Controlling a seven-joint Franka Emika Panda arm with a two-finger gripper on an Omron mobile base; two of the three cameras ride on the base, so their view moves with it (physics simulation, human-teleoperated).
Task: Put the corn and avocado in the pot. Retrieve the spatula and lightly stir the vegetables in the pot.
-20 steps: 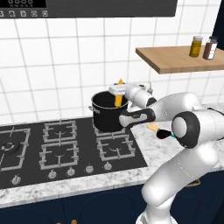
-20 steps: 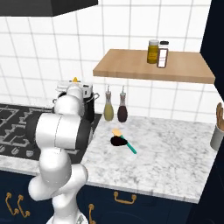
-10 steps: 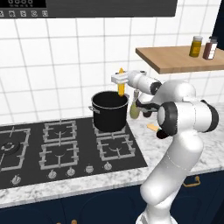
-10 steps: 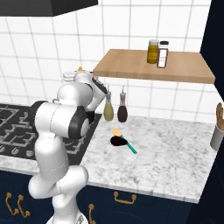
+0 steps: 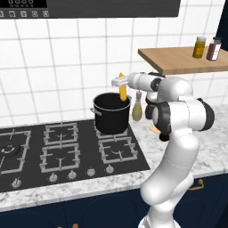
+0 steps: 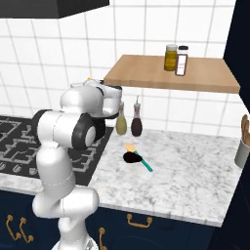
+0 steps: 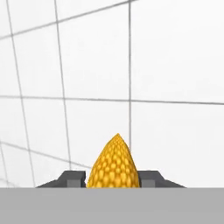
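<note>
My gripper (image 5: 120, 84) is shut on the corn (image 5: 122, 90), a bright yellow cob held upright just above the rim of the black pot (image 5: 111, 114) on the back right burner. In the hand view the corn (image 7: 114, 164) rises between the two fingertips, pointing at the white tiled wall. The spatula (image 6: 138, 156), tan blade and teal handle, lies on the marble counter right of the stove. A dark oval thing, perhaps the avocado (image 6: 131, 157), lies against it.
An olive bottle (image 5: 137, 108) and a dark bottle (image 6: 137, 123) stand at the wall beside the pot. A wooden shelf (image 6: 171, 74) with two jars hangs above the counter. The black stove (image 5: 58, 149) spreads to the left. A utensil holder (image 6: 242, 146) stands far right.
The arm has lifted and swung the corn toward the wall, raising it from partly inside the pot to above the pot's rim. The pot and spatula have stayed put.
</note>
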